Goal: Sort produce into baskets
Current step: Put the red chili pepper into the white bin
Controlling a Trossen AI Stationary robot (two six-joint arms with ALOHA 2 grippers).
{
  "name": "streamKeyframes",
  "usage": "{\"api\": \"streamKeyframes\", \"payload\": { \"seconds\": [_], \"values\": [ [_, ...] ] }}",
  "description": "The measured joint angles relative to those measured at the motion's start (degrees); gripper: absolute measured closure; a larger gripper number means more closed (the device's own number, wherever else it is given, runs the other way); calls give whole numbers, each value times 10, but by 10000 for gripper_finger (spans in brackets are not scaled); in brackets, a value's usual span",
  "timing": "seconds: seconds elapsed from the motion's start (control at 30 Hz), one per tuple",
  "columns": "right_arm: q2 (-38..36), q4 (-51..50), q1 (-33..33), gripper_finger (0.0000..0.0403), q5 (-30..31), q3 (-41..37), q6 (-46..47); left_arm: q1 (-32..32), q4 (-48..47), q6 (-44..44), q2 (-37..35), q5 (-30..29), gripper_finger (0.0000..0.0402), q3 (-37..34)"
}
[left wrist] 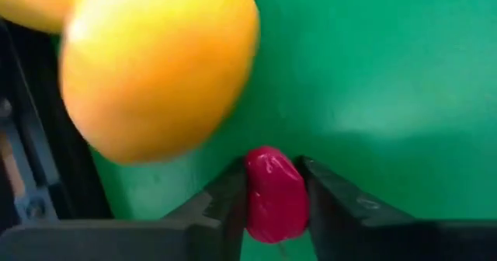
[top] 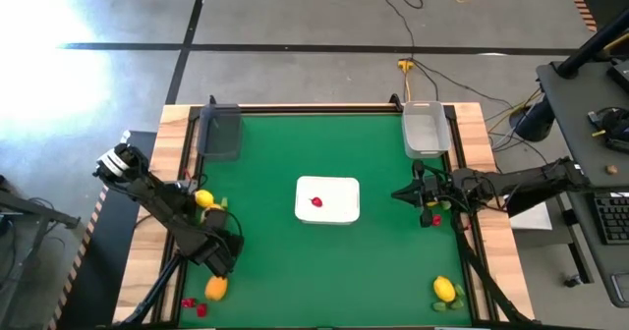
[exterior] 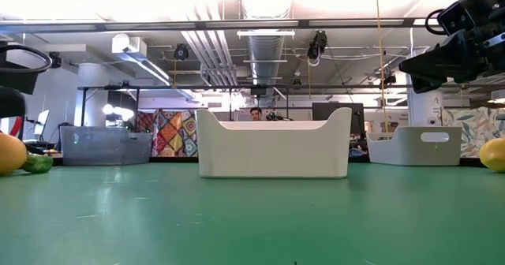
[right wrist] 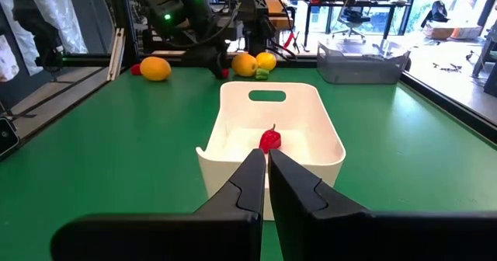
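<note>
My left gripper (top: 222, 264) is at the near left of the green table, shut on a small red berry (left wrist: 273, 195). An orange citrus (left wrist: 155, 67) lies right beside it, also seen from above (top: 215, 288). My right gripper (right wrist: 266, 164) is shut and empty, just right of the white tray (top: 327, 199), which holds one red berry (right wrist: 270, 139). A dark grey bin (top: 220, 131) stands at the far left and a clear pale bin (top: 426, 129) at the far right. A lemon (top: 204, 199) with a green piece lies at the left edge. My left gripper pinches the red berry by its two sides (left wrist: 256, 191) between its two fingers. The fingers point down at the table. Whether the berry rests on the green surface or is lifted clear, I cannot tell.
Two more red berries (top: 194, 306) lie at the near left corner. A red berry (top: 435, 219) and a green piece (top: 444, 205) lie under my right arm. A lemon (top: 444, 289) with a green piece sits near the right front corner. The table has wooden side rails (top: 472, 173).
</note>
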Motion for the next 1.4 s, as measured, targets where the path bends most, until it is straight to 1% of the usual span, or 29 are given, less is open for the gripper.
{"api": "streamKeyframes", "payload": {
  "seconds": [0.1,0.17,0.23,0.3,0.4,0.43,0.47,0.57,0.63,0.7,0.77,0.83,0.9,0.97,1.03,1.17,1.23,1.3,1.33,1.4],
  "values": [
    [0,0,0,390,0,0,0,-1,1,38,0,9,339,26],
    [0,0,0,390,0,0,0,0,-2,79,0,-15,345,55],
    [0,0,0,390,0,0,0,1,-2,135,0,-55,345,92],
    [0,0,0,390,0,0,0,6,-3,210,0,-107,345,134],
    [0,0,0,390,0,0,0,25,-1,328,0,-206,346,203],
    [0,0,0,390,0,0,0,37,-1,364,0,-233,346,226],
    [0,0,0,390,0,0,0,53,-2,403,0,-248,346,248],
    [0,0,0,390,0,0,0,122,17,550,4,-266,348,302],
    [0,0,0,390,0,0,0,171,43,654,15,-270,349,324],
    [0,0,0,390,0,0,0,221,90,759,28,-251,349,334],
    [0,0,0,390,0,0,0,270,153,850,44,-211,349,335],
    [0,0,0,390,0,0,0,317,220,919,66,-164,349,331],
    [0,0,0,390,0,0,0,359,259,970,94,-118,349,330],
    [0,0,0,390,0,0,-5,392,285,1017,124,-93,349,329],
    [0,0,0,390,0,0,-47,416,308,1052,150,-85,349,329],
    [0,1,0,390,0,0,-148,446,330,1115,200,-42,349,337],
    [0,25,0,390,0,0,-162,456,341,1131,218,-15,349,344],
    [0,55,0,390,-2,0,-124,462,352,1145,233,19,349,355],
    [0,74,0,390,-3,0,-85,463,353,1150,239,27,349,360],
    [0,105,0,390,-3,0,21,463,351,1159,255,29,349,372]
  ]
}}
